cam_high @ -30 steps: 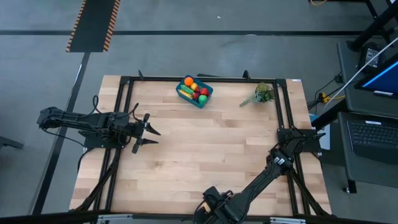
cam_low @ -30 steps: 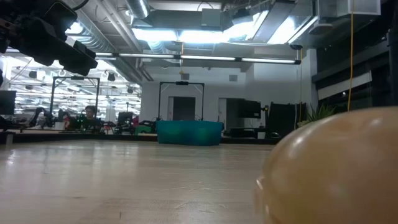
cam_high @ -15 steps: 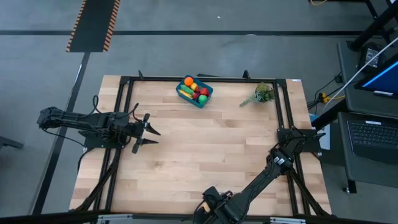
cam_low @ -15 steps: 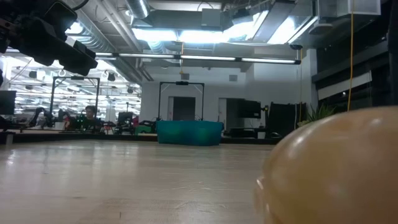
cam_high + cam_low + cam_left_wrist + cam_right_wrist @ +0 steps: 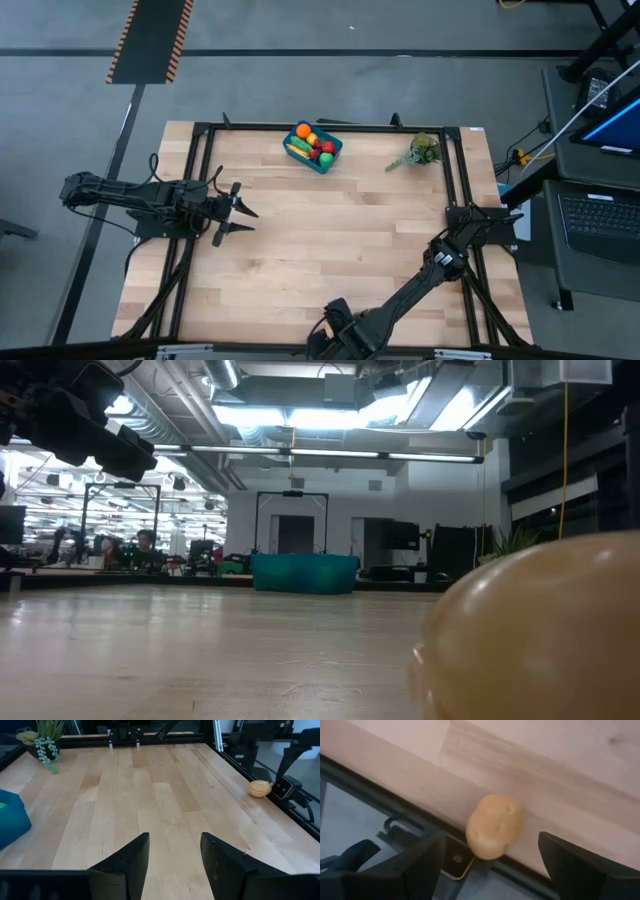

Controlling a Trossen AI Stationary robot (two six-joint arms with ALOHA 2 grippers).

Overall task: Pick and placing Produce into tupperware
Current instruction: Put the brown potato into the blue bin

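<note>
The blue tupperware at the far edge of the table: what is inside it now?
Inside the blue tupperware lie small toy produce pieces: an orange one, a yellow-green one and red ones. Anything lying underneath them is covered and cannot be seen.

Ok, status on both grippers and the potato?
Right gripper open above potato at table edge. Left gripper open, empty. Tupperware loaded.

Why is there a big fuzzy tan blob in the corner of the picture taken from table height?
In the low view, the tan toy potato sits so close to the lens that it blurs and fills the corner; the blue tupperware far behind looks sharper. In the right wrist view the same potato is clearer, lying at the table edge between the open right gripper fingers. Ceiling lights glare bright in the low view.
</note>
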